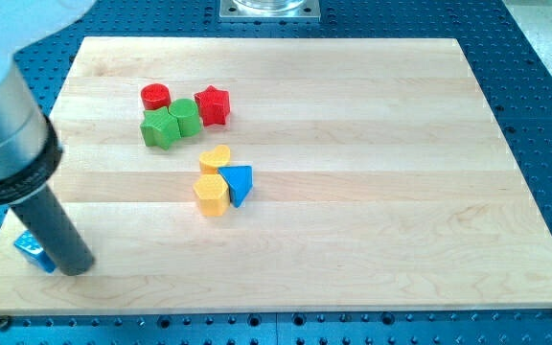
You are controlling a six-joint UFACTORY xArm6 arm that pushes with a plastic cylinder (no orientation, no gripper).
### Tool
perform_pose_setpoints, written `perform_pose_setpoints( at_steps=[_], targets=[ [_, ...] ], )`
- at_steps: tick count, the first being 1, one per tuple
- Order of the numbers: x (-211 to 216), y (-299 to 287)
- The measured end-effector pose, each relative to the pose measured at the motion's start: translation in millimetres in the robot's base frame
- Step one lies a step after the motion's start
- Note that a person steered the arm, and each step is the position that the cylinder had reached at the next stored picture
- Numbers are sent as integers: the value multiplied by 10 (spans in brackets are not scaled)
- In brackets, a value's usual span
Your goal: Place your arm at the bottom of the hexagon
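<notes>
The setting was a robotics laboratory bench. A pale wooden board (353, 192) lay on a blue perforated plate (544, 86) with a regular grid of mounting holes. A grey metal flange (269, 9) was fixed at the view's top. Small coloured blocks (220, 177) sat on the board as test pieces.

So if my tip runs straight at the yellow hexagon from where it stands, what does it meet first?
Likely the yellow hexagon itself, on its lower-left side; the board between looks free. My tip stands at the view's lower left, the blue block on its left.
</notes>
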State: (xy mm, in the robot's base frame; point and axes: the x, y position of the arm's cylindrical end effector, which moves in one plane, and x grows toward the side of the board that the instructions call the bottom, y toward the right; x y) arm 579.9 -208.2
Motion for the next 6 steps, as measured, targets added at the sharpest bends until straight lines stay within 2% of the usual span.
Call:
perform_pose_setpoints(
  at_steps=[1, 3, 4, 5, 6],
  targets=[
    [-1, 451],
    [-300, 1851],
    [-457, 1734],
    [-458, 1204],
    [-462, 1344]
  ],
)
